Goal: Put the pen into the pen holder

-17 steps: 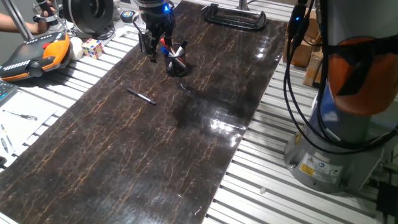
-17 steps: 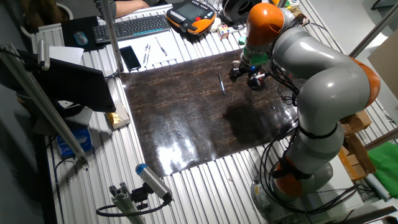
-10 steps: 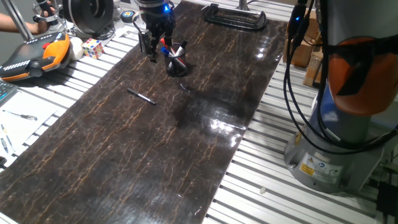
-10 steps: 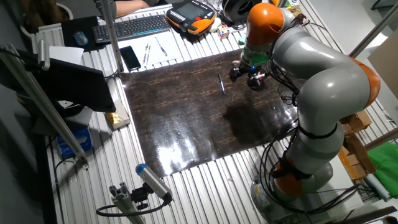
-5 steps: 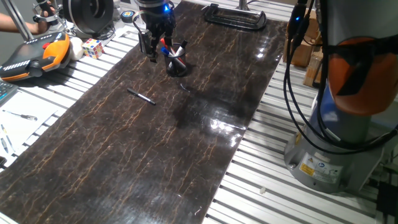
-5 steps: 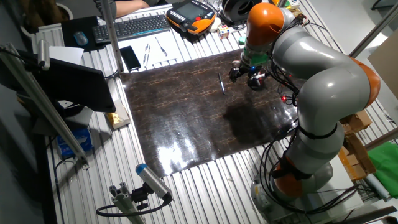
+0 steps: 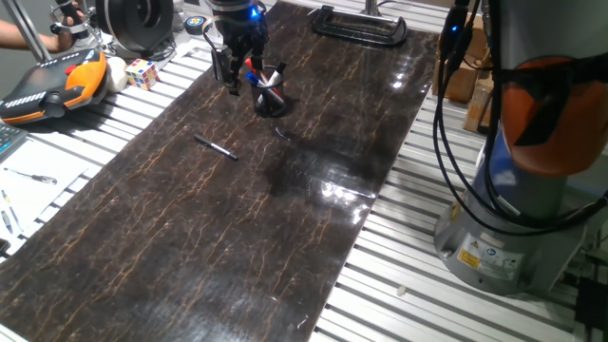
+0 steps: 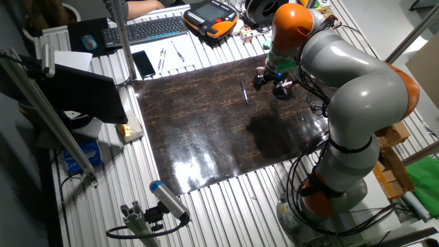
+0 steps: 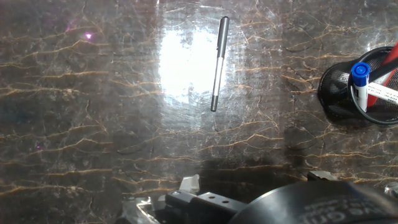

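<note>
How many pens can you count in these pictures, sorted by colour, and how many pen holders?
Thin black pen with silvery tip, lying on the table: 1
Blue-capped pen, in the cup: 1
Red pen, in the cup: 1
Black-capped pen, in the cup: 1
Round black mesh pen holder: 1
Total: 5

Pen holder [image 9: 362, 87] cut off at right edge of hand view. Hand [image 7: 235, 78] fingers small/dark but open, tbh. Pen [image 8: 243, 92] just a sliver.

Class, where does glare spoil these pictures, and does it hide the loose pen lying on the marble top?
Hand view: a bright patch lies just beside the thin black pen, which stays legible. One fixed view: glare on the dark marble-patterned tabletop, away from the pen.
</note>
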Motion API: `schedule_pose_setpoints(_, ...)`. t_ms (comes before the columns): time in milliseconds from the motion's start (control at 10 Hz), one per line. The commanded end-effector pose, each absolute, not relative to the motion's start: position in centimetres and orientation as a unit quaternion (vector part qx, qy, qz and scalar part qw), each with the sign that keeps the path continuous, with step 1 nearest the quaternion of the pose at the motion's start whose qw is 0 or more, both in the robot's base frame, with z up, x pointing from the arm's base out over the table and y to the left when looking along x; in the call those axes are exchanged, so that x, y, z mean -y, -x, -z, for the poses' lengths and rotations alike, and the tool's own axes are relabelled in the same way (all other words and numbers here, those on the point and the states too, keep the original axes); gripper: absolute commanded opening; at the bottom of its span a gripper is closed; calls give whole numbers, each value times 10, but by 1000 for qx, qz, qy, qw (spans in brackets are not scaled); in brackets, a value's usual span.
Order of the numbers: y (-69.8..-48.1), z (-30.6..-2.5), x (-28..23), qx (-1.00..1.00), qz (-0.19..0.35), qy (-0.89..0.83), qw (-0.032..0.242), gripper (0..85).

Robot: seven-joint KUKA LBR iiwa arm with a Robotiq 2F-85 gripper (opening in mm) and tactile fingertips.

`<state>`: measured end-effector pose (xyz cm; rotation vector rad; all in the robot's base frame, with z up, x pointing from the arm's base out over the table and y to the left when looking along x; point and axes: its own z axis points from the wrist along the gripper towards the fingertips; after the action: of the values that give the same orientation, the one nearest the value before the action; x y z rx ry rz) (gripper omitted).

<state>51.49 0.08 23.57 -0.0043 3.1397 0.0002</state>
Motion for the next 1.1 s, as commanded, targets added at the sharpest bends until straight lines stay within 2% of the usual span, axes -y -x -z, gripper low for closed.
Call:
schedule_pose_setpoints(0, -515, -236, -1, -980, 39, 139, -135, 13)
schedule_pose_setpoints(1000, -514, -236, -1, -980, 39, 143, -132, 13)
